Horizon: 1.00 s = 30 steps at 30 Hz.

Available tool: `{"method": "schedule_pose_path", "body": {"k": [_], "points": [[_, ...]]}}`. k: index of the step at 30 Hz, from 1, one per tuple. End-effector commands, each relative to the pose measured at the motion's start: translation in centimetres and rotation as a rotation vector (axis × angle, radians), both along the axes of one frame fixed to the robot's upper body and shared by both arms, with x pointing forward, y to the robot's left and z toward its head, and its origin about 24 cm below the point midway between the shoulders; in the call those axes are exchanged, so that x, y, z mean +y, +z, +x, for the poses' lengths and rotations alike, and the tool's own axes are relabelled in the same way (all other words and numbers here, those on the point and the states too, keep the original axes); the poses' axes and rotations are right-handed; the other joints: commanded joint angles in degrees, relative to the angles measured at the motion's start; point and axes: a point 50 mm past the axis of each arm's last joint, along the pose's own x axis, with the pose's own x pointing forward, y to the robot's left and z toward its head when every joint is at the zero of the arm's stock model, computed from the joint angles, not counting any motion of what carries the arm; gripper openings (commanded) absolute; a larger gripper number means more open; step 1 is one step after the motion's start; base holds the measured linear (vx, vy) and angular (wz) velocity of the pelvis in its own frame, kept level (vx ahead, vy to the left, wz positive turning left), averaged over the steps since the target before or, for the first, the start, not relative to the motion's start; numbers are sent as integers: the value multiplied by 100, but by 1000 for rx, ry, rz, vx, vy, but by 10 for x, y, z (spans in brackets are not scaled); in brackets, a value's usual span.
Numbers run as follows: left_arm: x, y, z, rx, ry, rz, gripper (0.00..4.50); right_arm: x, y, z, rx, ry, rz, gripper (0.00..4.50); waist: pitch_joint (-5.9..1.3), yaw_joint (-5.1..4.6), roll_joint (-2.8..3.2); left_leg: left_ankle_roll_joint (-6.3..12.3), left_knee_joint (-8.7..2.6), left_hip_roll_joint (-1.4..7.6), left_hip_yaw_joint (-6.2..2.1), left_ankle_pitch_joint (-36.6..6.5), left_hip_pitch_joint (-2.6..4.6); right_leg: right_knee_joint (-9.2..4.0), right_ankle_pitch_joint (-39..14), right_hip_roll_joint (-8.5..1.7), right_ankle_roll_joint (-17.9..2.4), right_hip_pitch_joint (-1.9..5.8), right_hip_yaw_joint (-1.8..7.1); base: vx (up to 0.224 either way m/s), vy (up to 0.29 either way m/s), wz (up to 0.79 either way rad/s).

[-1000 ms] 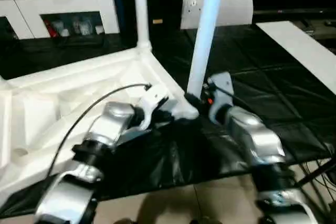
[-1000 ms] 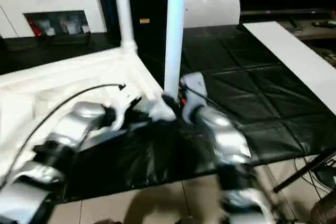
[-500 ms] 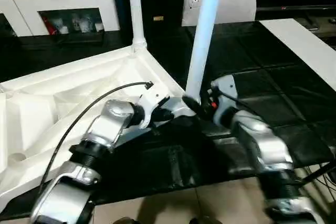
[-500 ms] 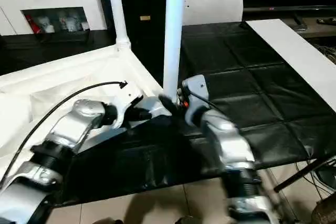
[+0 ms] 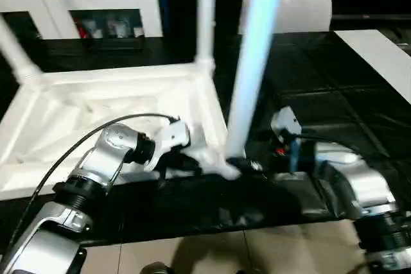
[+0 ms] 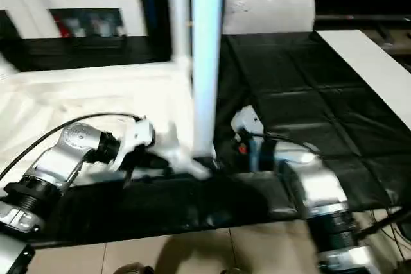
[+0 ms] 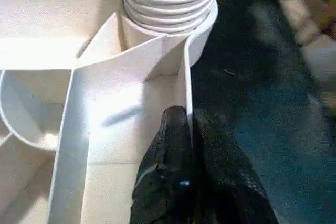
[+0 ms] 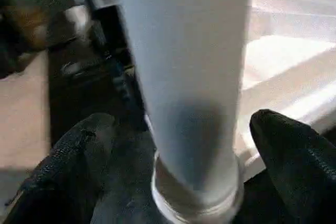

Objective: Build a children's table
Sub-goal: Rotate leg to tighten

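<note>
Head view: the tabletop is lying underside up on the black mat, and I am seating a leg in its near corner socket.

Left wrist view: my left pincer, pressed together, is pinching the tabletop's rim.

Right wrist view: my right pincer is standing spread around the upright leg, not gripping. Next, I judge, comes finishing seating this leg.
</note>
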Motion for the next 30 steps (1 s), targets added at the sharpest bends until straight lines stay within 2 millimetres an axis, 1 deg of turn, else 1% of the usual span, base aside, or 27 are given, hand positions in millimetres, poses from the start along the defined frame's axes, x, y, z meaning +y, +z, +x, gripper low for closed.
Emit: {"method": "schedule_pose_path", "body": {"k": [1,2,3,4,5,6,9,10,11,12,13,15,16,17,19,20,22,23,24,25,26,27,28,30], "points": [[-9,7,-4,-8,-126,9,0,3,7,0,-13,57,15,446,-364,-25,8,157,-393,219,-25,-1548,106,-426,-1400,-328,-1245,254,222,0,0,0],[-8,6,-4,-3,-146,19,0,3,7,1,-20,75,18,430,-357,-14,6,136,-388,213,-23,-1593,109,-437,-1554,-339,-1221,244,225,0,0,0],[-8,6,-5,-1,-159,25,0,3,7,2,-18,87,20,430,-354,0,-15,115,-395,214,-30,-1599,108,-445,-1706,-350,-1178,245,225,0,0,0],[-7,6,-5,3,-173,30,0,3,6,2,-14,100,20,420,-357,5,-12,105,-392,214,-31,-1602,110,-448,-1761,-355,-1165,240,226,0,0,0],[-7,6,-6,7,-188,33,0,3,5,1,-7,115,19,420,-352,4,-24,93,-396,216,-30,-1611,107,-461,-1830,-351,-1145,237,226,0,0,0],[-7,6,-6,9,-198,35,0,3,5,1,-1,124,20,402,-354,9,-20,86,-397,217,-36,-1603,104,-452,-1833,-351,-1143,241,223,0,0,0],[-10,9,-10,23,-242,25,0,7,5,-3,40,189,32,378,-361,14,-10,96,-401,224,-38,-1586,100,-437,-1724,-342,-1172,244,219,0,0,0],[-10,10,-10,24,-248,25,0,7,5,-4,51,200,34,378,-365,15,-11,97,-398,225,-37,-1579,102,-432,-1695,-341,-1181,244,219,0,0,0],[-10,10,-10,25,-251,25,0,8,4,-4,56,206,35,368,-365,21,-31,117,-396,224,-36,-1535,99,-423,-1640,-340,-1201,247,218,0,0,0],[-10,10,-10,24,-258,26,0,8,4,-5,61,217,31,349,-367,30,-17,127,-392,223,-33,-1489,94,-422,-1610,-344,-1207,247,219,0,0,0],[-10,10,-10,24,-258,26,0,8,4,-5,61,217,31,341,-370,31,-22,124,-390,221,-32,-1473,92,-422,-1596,-343,-1208,249,219,0,0,0],[-11,11,-9,17,-267,31,0,9,2,-5,63,233,18,333,-371,48,-22,119,-388,221,-31,-1467,96,-420,-1603,-345,-1206,246,219,0,0,0],[-11,11,-9,15,-268,30,0,9,1,-5,61,235,14,323,-371,51,-22,116,-388,223,-30,-1468,97,-421,-1602,-346,-1206,245,220,0,0,0],[-11,11,-9,13,-269,30,0,9,1,-5,61,237,14,304,-367,53,-15,100,-390,219,-31,-1501,98,-429,-1643,-344,-1195,242,219,0,0,0],[-13,12,-9,11,-268,24,0,10,1,-5,61,240,11,290,-370,56,-18,90,-391,219,-33,-1516,102,-429,-1672,-346,-1187,245,217,0,0,0],[-14,12,-9,8,-268,22,0,10,0,-5,64,244,10,290,-371,63,-32,98,-389,219,-33,-1485,99,-426,-1689,-348,-1174,245,218,0,0,0],[-14,11,-10,8,-270,20,0,11,0,-5,68,249,12,274,-374,67,-30,103,-388,222,-33,-1458,99,-423,-1661,-346,-1171,245,218,0,0,0],[-15,11,-10,4,-265,17,0,11,0,-6,75,259,13,253,-373,62,-69,116,-387,220,-27,-1433,93,-421,-1634,-339,-1171,248,216,0,0,0],[-15,11,-10,4,-265,17,0,11,0,-6,75,259,13,247,-378,75,-48,124,-384,221,-31,-1383,94,-409,-1603,-347,-1179,250,218,0,0,0],[-15,11,-10,4,-265,17,0,11,0,-6,75,259,13,247,-378,75,-48,124,-384,221,-31,-1383,94,-409,-1603,-347,-1179,250,218,0,0,0],[-13,10,-11,3,-258,19,0,13,0,-7,79,268,13,239,-375,82,-37,121,-382,226,-26,-1389,105,-417,-1609,-348,-1180,238,221,0,0,0],[-13,10,-11,3,-256,20,0,14,0,-7,80,271,14,226,-373,86,-44,120,-383,220,-26,-1377,94,-413,-1589,-343,-1175,245,221,0,0,0],[-12,10,-11,4,-251,21,0,15,0,-8,80,274,16,217,-372,87,-31,114,-385,220,-30,-1390,93,-413,-1605,-344,-1169,246,220,0,0,0],[-11,9,-10,2,-233,16,0,16,0,-10,84,280,21,211,-371,88,-51,104,-387,220,-29,-1432,101,-422,-1683,-346,-1142,243,219,0,0,0]]}}
